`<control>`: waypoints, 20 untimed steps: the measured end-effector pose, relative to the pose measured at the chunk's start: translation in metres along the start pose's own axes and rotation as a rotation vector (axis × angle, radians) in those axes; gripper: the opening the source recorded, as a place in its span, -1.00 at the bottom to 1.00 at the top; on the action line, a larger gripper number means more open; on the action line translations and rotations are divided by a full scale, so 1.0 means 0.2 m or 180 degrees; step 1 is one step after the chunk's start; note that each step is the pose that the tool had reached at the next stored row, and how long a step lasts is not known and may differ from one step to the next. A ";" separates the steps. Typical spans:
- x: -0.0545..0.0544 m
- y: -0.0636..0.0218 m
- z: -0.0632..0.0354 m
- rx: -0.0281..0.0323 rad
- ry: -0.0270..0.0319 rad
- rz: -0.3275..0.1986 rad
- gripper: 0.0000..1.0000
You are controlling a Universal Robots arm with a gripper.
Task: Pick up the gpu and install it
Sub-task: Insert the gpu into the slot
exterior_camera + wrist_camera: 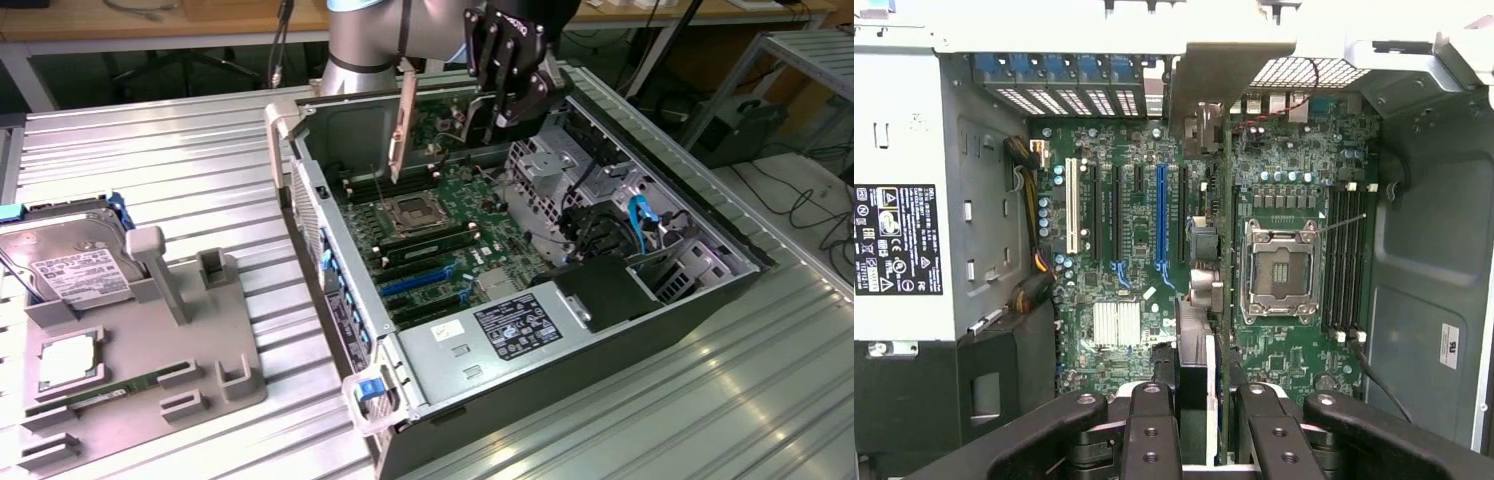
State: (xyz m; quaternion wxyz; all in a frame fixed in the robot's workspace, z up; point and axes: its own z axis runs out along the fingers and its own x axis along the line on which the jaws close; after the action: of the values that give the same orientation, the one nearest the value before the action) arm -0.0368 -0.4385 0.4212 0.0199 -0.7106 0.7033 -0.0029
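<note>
- Table [160, 150]: ribbed metal top, carries the open PC case and a grey parts fixture.
- PC case [707, 290]: lies on its side w/ side panel off, interior facing up; silver PSU w/ black label [514, 325] at the near end, drive bays w/ blue cables on the exterior view's right.
- Motherboard [441, 235]: green, flat on the case floor; CPU socket [1279, 270] mid-board, RAM slots beside it, white and blue expansion slots [1162, 215] toward the PSU end.
- Arm [367, 40]: grey, reaches in from the far side of the table, wrist over the far end of the case.
- Parts fixture [147, 370]: on the exterior view's left, well apart from the case; holds silver hard drive [67, 270] w/ white label.
- Gripper [501, 95]: black, above the case interior; jaws clenched on the gpu, fingers [1149, 430] on either side of it in wrist view.
- Gpu [400, 125]: held on edge, hanging upright above the motherboard, near the far case wall; not seated in any slot. Wrist view shows it edge-on [1194, 340] between the jaws, over the board btw the slots and the socket.
</note>
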 end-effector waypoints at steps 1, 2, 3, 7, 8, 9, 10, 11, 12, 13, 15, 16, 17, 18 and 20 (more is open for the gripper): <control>0.00 0.000 0.001 0.0000 0.0000 0.0000 -0.44; 0.00 0.000 0.003 0.0000 0.0000 0.0000 -0.44; 0.00 0.000 0.005 0.0000 0.0000 0.0000 -0.44; 0.00 0.000 0.011 0.0000 0.0000 0.0000 -0.44; 0.00 0.000 0.013 0.0000 0.0000 0.0000 -0.44; 0.00 0.000 0.014 0.0000 0.0000 0.0000 -0.44; 0.00 0.000 0.016 0.0000 0.0000 0.0000 -0.44; 0.00 0.001 0.018 0.0000 0.0000 0.0000 -0.44; 0.00 0.001 0.019 0.0000 0.0000 0.0000 -0.44; 0.00 0.001 0.021 0.0000 0.0000 0.0000 -0.44; 0.00 0.001 0.025 0.0000 0.0000 0.0000 -0.44; 0.00 0.001 0.026 0.0000 0.0000 0.0000 -0.44; 0.00 0.001 0.028 0.0000 0.0000 0.0000 -0.44; 0.00 0.001 0.030 0.0000 0.0000 0.0000 -0.44; 0.00 0.001 0.034 0.0000 0.0000 0.0000 -0.44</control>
State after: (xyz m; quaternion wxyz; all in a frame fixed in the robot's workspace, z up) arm -0.0368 -0.4385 0.4144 0.0199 -0.7106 0.7033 -0.0029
